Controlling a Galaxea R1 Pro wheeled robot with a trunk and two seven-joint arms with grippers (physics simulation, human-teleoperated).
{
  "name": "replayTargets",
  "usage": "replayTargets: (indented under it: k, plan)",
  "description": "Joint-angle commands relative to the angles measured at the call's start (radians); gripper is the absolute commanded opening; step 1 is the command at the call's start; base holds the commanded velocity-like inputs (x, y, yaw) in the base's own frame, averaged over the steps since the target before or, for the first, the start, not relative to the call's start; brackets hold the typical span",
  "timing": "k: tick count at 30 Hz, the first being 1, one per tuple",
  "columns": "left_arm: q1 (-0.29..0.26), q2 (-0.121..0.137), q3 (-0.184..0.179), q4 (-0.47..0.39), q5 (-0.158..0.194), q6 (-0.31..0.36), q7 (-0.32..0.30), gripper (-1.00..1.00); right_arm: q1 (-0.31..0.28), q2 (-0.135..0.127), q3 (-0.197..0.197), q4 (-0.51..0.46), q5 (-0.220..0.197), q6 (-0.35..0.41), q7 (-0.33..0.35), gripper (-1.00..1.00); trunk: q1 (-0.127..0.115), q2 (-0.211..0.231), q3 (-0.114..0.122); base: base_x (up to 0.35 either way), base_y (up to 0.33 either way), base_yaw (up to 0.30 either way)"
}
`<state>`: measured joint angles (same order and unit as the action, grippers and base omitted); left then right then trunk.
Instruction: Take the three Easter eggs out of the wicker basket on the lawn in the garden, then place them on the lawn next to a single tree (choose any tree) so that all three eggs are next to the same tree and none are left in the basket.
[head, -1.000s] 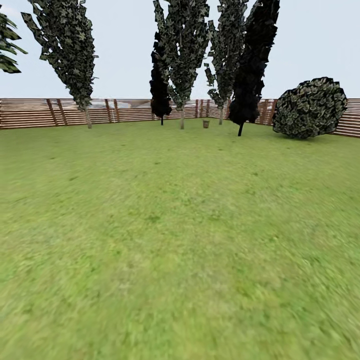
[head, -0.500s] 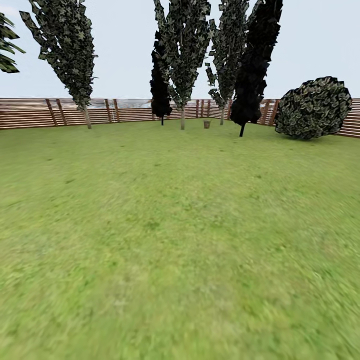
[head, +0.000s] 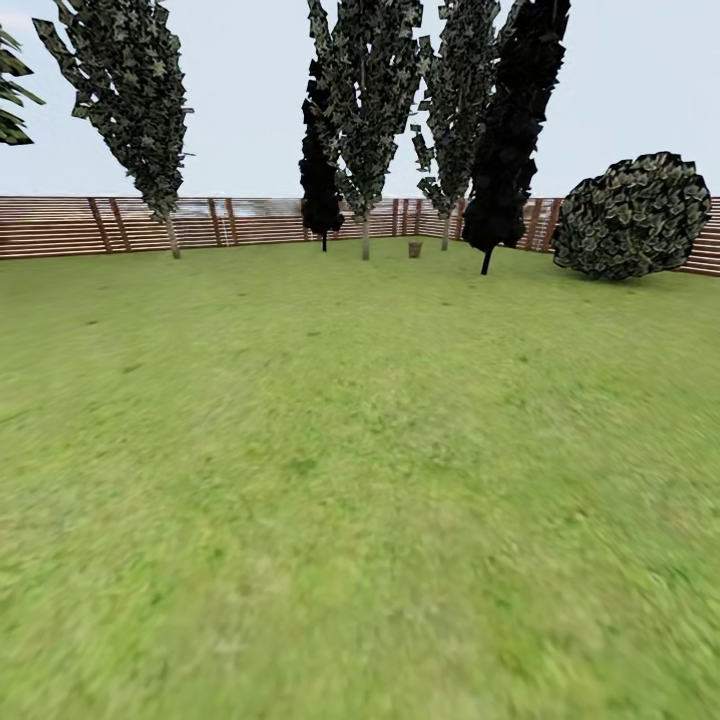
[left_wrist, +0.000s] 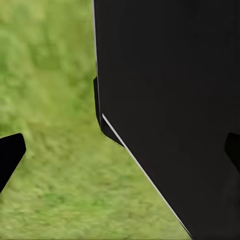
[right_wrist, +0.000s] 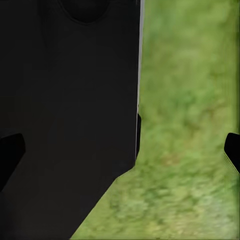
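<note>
- Wicker basket (head: 413, 249) sits far off across the lawn (head: 360, 480), near the fence (head: 60, 226) — eggs too small to tell.
- Left pincer (left_wrist: 120, 155) and right pincer (right_wrist: 120, 152) — tips wide apart, empty, likely stowed for driving.

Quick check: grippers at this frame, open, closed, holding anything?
Left gripper: open, nothing between the fingertips, grass beneath.
Right gripper: open, nothing between the fingertips, grass beneath.
</note>
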<state>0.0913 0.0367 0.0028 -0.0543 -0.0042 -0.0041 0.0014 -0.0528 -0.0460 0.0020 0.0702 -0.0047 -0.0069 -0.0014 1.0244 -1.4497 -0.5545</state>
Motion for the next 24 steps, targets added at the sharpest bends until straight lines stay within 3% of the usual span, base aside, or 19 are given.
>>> replayTargets:
  k: [1, 24]
  plan:
    - [0.001, 0.000, 0.000, -0.002, 0.000, 0.000, 0.000, 1.00, -0.001, 0.000, 0.000, 0.002, -0.001, -0.001, 0.000, 1.00, 0.001, 0.000, -0.001, 0.331, 0.000, 0.000]
    - [0.001, 0.000, 0.000, -0.001, 0.000, -0.001, 0.000, 1.00, -0.001, 0.000, -0.003, 0.002, -0.002, -0.001, 0.000, 1.00, 0.001, 0.000, -0.001, 0.331, 0.000, 0.000]
